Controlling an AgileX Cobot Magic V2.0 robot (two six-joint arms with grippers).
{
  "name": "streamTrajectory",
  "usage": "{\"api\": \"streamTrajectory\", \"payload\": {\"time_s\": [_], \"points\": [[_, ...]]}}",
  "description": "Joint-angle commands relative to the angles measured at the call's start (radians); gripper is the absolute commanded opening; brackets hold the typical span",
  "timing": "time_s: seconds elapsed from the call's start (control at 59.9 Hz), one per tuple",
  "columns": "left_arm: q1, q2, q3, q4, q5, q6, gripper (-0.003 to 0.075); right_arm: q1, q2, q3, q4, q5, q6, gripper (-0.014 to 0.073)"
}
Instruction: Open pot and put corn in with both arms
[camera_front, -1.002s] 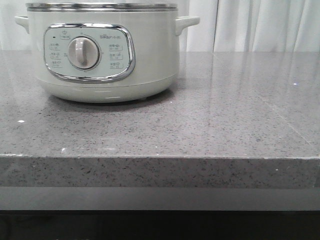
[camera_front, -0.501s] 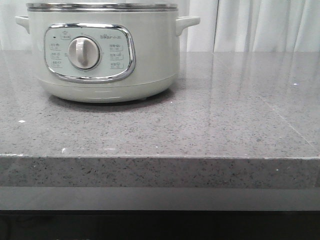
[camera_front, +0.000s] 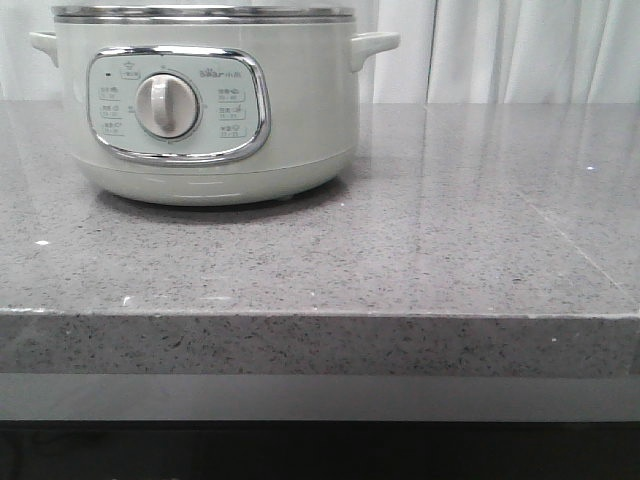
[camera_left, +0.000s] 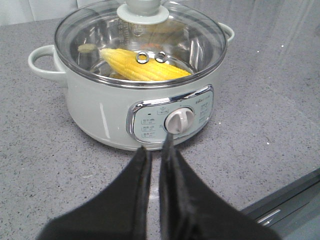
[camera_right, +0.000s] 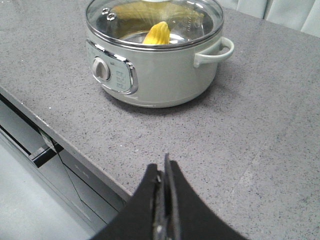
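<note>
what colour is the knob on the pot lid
Pale grey-green, like the pot body; the lid knob shows best in the left wrist view.

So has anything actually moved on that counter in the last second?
Nothing visibly changed. In the front view the pot sits in the same spot on the counter, dial unturned, and no arm enters that view.

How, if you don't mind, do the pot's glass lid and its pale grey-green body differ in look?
The round clear glass lid is see-through, showing the yellow corn cob inside; the pale grey-green cooker body is opaque. The lid carries a centre knob; the body carries a chrome-framed panel with a dial. Both are round.
</note>
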Motion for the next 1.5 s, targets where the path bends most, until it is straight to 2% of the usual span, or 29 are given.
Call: {"api": "streamTrajectory", "payload": {"time_s": [0.0, 0.434, 0.534, 0.802, 0.969, 1.152, 1.269, 1.319, 1.486], "points": [[-0.007, 0.002, -0.023, -0.009, -0.078, 0.003, -0.0020, -0.004, 0.001, -0.024, -0.004, -0.070, -0.008, -0.0119], [-0.007, 0.002, -0.023, -0.009, -0.078, 0.003, -0.0020, -0.004, 0.001, -0.024, -0.004, -0.070, -0.008, -0.0119], [0.013, -0.035, 0.002, 0.054, -0.115, 0.003, -0.0020, -0.004, 0.001, -0.024, -0.004, -0.070, -0.008, -0.0119], [0.244, -0.307, 0.291, 0.096, -0.369, 0.003, -0.0020, -0.004, 0.001, -0.024, -0.004, -0.070, -0.008, -0.0119], [0.364, -0.511, 0.505, 0.031, -0.467, 0.003, -0.0020, -0.004, 0.001, -0.024, -0.004, -0.070, -0.008, -0.0119], [0.399, -0.610, 0.645, 0.015, -0.529, -0.016, -0.0020, -0.004, 0.001, -0.024, -0.004, -0.070, -0.008, -0.0119], [0.399, -0.643, 0.693, 0.155, -0.535, -0.191, -0.0020, -0.004, 0.001, -0.024, -0.004, -0.070, -0.008, -0.0119], [0.399, -0.641, 0.710, 0.169, -0.550, -0.211, -0.0020, -0.004, 0.001, -0.024, -0.004, -0.069, -0.008, -0.0119], [0.399, -0.643, 0.787, 0.146, -0.703, -0.210, -0.0020, -0.004, 0.001, -0.024, -0.003, -0.070, -0.008, -0.0119]]}}
